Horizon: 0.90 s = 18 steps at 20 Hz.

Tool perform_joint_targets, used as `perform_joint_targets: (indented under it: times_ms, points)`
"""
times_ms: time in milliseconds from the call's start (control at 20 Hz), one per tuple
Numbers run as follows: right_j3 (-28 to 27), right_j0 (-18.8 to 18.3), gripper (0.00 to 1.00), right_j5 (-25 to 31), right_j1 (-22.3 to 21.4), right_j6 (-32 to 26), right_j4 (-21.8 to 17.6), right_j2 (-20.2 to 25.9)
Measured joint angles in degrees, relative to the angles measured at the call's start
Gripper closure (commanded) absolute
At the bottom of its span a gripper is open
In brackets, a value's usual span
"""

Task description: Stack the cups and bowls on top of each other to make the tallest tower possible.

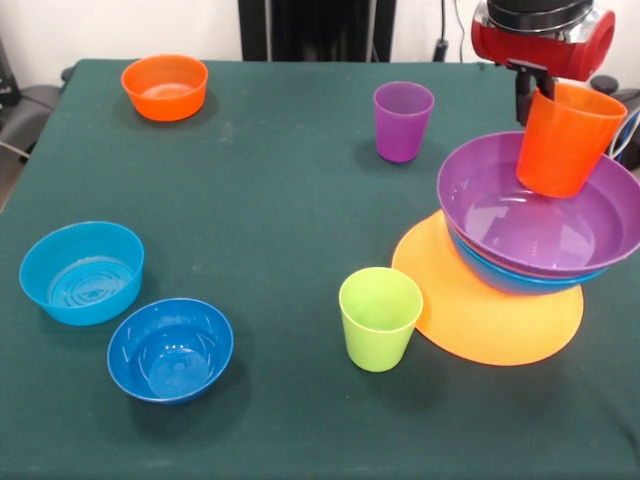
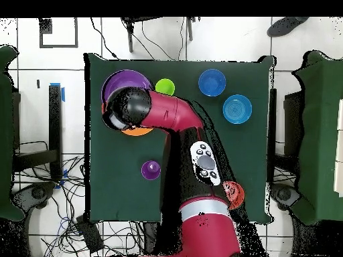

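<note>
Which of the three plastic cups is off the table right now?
The orange plastic tumbler, tilted over the purple bowl; the purple tumbler and lime green tumbler stand on the cloth.

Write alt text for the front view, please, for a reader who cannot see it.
The gripper holds an orange cup tilted over a purple bowl, which tops a tower. A lime cup, a purple cup and three small bowls stand apart on the green table.

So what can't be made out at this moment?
- End effector, overhead view: the arm covers it, so its grip is unclear.
- Tower, overhead view: the arm covers most of it.
- Blue bowl, front view: only a rim under the purple bowl.
</note>
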Motion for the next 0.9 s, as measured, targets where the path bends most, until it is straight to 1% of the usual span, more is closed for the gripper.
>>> perform_joint_targets:
  times_ms: [200, 550, 900]
  points:
    - [0.9, 0.0, 1.00, -1.0, 0.0, 0.0, 0.3, 0.0]
    - [2.9, 0.1, 1.00, -4.4, -0.2, 0.0, 0.4, -0.1]
    - [3.8, 0.4, 1.00, -5.5, -0.8, 0.0, 0.4, -0.2]
